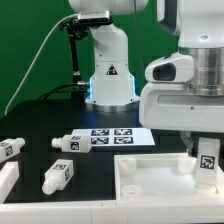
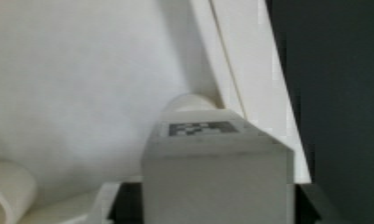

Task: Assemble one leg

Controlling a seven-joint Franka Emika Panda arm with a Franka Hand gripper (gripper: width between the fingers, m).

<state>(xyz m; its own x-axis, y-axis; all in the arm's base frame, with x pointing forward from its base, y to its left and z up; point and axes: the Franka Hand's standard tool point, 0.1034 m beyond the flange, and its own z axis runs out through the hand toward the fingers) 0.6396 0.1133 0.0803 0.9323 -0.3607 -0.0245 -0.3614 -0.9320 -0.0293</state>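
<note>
My gripper (image 1: 205, 160) is shut on a white leg (image 1: 207, 162) with a black-and-white tag and holds it upright over the near right corner of the white tray-like tabletop (image 1: 150, 175). In the wrist view the held leg (image 2: 216, 165) fills the middle between my dark fingers (image 2: 127, 203), its tagged end pointing at the tabletop's inner corner (image 2: 95, 90). Three more legs lie on the black table: one (image 1: 58, 176) near the tabletop's left edge, one (image 1: 67, 143) by the marker board, one (image 1: 10, 149) at the exterior view's left edge.
The marker board (image 1: 115, 136) lies in front of the arm's white base (image 1: 110, 80). A white block (image 1: 6, 182) sits at the lower left edge. A green wall and a stand are behind.
</note>
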